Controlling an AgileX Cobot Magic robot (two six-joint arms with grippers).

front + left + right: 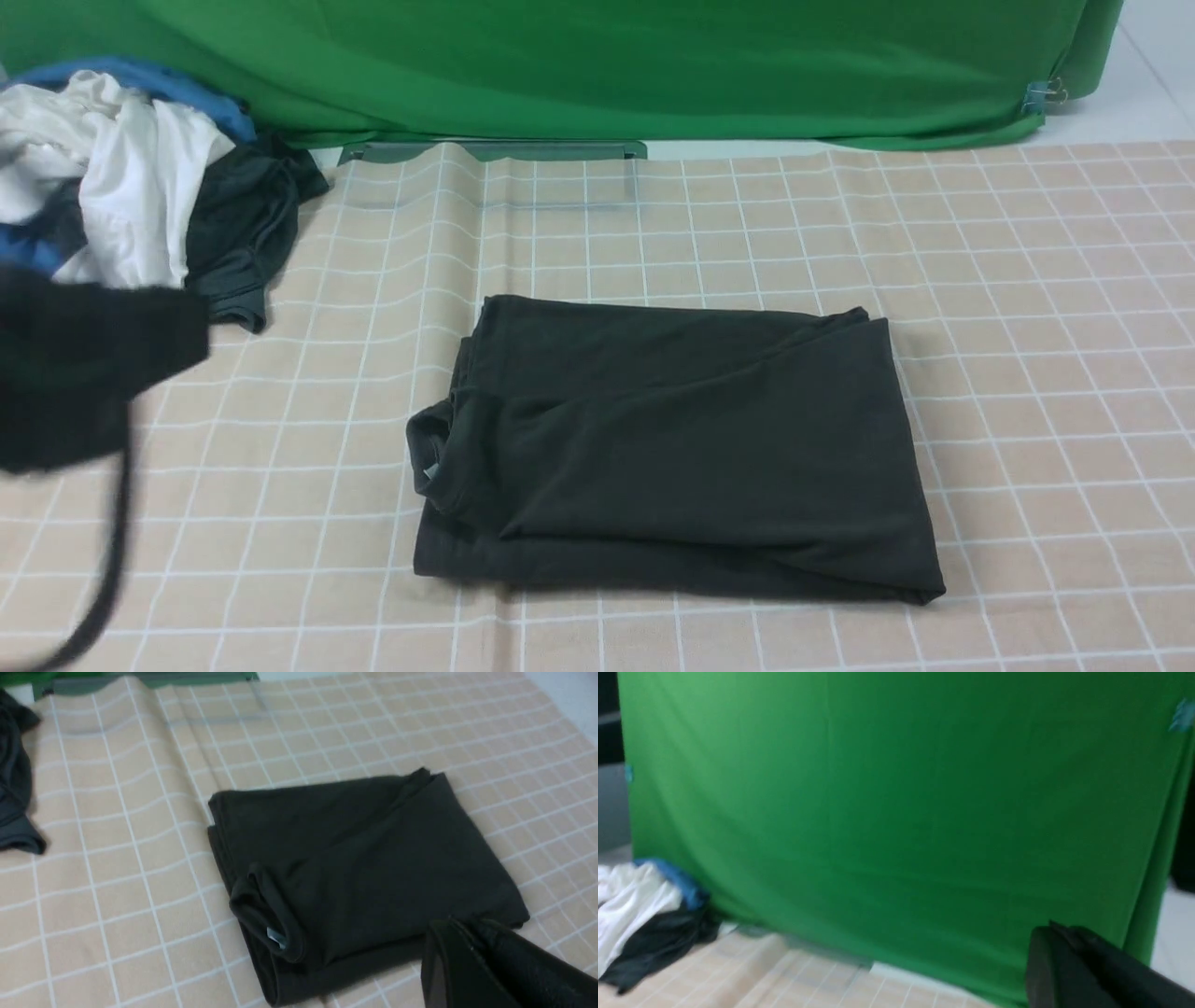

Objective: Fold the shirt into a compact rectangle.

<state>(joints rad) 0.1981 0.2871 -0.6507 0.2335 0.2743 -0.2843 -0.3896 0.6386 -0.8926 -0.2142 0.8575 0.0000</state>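
Both hands were clenched on nothing: the left hand hung well to the left of the shirt, clear of the cloth, while the right hand was lifted and faced the green backdrop. The shirt lay alone mid-bench on the checked cloth, already a squarish rectangle, collar and neck label poking out at its left edge. Folding looked finished, or nearly; any next move would call only for tucking that collar in, well apart from the pile of other clothes.

Staged lab, clipped green backdrop, checked tablecloth
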